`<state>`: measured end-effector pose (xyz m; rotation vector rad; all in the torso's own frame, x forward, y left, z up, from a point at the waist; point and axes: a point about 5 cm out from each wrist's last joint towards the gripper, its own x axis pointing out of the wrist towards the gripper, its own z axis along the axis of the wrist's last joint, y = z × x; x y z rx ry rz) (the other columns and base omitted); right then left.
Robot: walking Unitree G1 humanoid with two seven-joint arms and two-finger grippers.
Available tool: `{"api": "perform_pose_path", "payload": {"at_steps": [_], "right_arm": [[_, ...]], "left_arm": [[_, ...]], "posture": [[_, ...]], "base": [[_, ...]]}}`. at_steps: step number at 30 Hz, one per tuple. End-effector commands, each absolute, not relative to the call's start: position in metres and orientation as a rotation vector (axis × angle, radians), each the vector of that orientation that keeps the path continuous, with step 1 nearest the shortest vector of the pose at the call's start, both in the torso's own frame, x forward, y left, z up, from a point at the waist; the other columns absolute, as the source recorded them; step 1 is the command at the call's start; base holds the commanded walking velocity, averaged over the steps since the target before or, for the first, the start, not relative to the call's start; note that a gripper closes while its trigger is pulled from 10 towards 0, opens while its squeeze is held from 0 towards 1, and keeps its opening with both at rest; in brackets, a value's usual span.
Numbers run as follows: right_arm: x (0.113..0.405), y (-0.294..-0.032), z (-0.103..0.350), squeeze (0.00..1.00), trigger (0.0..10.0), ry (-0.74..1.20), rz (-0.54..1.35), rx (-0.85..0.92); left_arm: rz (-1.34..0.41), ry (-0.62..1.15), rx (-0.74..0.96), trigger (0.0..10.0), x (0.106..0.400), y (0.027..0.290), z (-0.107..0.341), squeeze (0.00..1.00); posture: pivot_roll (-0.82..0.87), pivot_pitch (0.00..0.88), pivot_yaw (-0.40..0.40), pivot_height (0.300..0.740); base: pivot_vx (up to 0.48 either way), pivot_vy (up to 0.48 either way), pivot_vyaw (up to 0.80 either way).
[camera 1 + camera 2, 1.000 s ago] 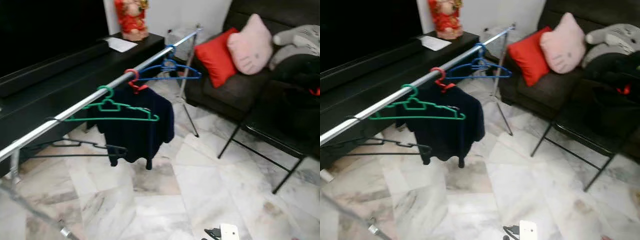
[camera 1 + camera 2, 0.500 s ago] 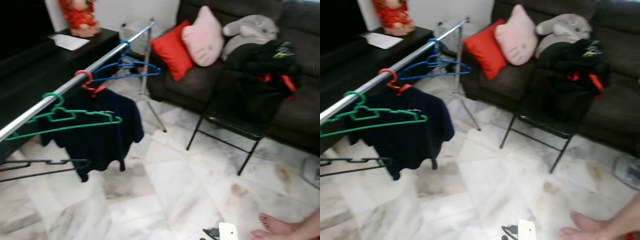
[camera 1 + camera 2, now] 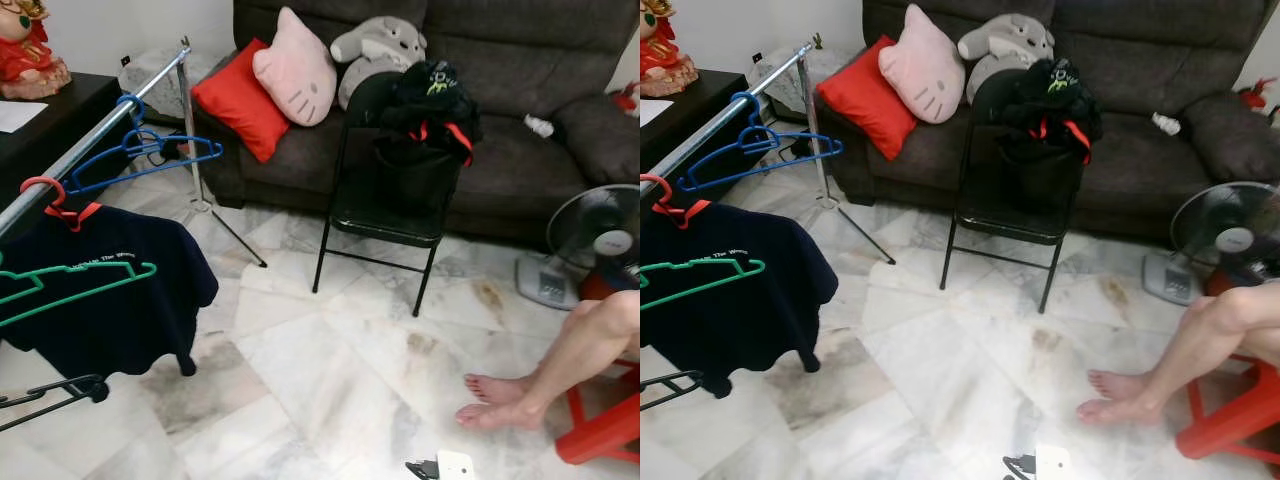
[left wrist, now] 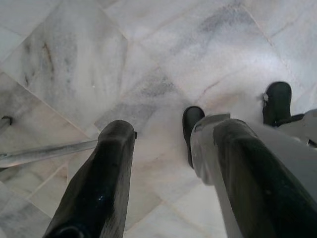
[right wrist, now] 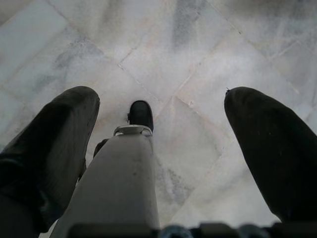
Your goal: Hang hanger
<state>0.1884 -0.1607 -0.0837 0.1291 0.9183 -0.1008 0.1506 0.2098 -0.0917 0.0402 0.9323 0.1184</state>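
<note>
Left eye view. A silver clothes rail (image 3: 95, 125) runs along the robot's left toward the sofa. On it hang a blue hanger (image 3: 140, 155), nearest the sofa, then a red hanger (image 3: 50, 200) carrying a dark navy shirt (image 3: 110, 310), and a green hanger (image 3: 75, 290) lying across the front of that shirt. A black hanger (image 3: 50, 392) hangs from the rail too, nearer the robot than the green one. A black folding chair (image 3: 385, 195) stands on the marble floor (image 3: 330, 370) before a dark sofa (image 3: 520, 150), with dark clothing (image 3: 430, 95) heaped on its back. On the sofa lie a red cushion (image 3: 238, 100), a pink cat-face cushion (image 3: 295, 70) and a grey plush toy (image 3: 378, 45). At the right are a floor fan (image 3: 590, 240), a person's bare leg and feet (image 3: 530, 385), and a red stool (image 3: 605, 430).

Right eye view. The same scene, with nothing further to add.

Left wrist view. The left gripper (image 4: 171, 163) hangs over the marble floor, its two black fingers (image 4: 101, 183) spread apart with nothing between them.

Right wrist view. The right gripper (image 5: 161, 131) likewise points at the floor, fingers (image 5: 262, 144) wide apart and empty.
</note>
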Motion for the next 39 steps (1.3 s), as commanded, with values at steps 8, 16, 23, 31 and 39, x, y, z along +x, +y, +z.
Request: {"api": "perform_pose_path", "payload": {"at_steps": [8, 16, 23, 31, 39], "right_arm": [[0.188, -0.162, -0.084, 0.0, 10.0, 0.918, -0.114, 0.138], [0.188, -0.162, -0.084, 0.0, 10.0, 0.921, -0.11, 0.137], [0.188, -0.162, -0.084, 0.0, 10.0, 0.92, -0.11, 0.135], [0.189, -0.162, -0.083, 0.0, 10.0, 0.9, -0.115, 0.142], [0.189, -0.162, -0.083, 0.0, 10.0, 0.897, -0.118, 0.142]], "left_arm": [[0.109, 0.987, 0.032, 10.0, 0.147, 0.199, -0.096, 0.0], [0.091, 0.973, 0.033, 10.0, 0.16, 0.187, -0.094, 0.0], [0.079, 0.963, 0.031, 10.0, 0.172, 0.177, -0.09, 0.0], [0.077, 0.968, 0.031, 10.0, 0.175, 0.173, -0.089, 0.0], [0.084, 0.976, 0.032, 10.0, 0.169, 0.178, -0.091, 0.0]], "posture": [[0.05, 0.139, -0.035, 0.74], [0.05, 0.14, -0.034, 0.74], [0.05, 0.141, -0.034, 0.74], [0.05, 0.141, -0.034, 0.74], [0.05, 0.137, -0.034, 0.74]], "base": [[0.0, 0.0, -0.2], [0.0, 0.0, -0.78], [0.0, 0.0, -0.78], [0.0, 0.0, -0.29], [0.182, 0.0, 0.0]]}}
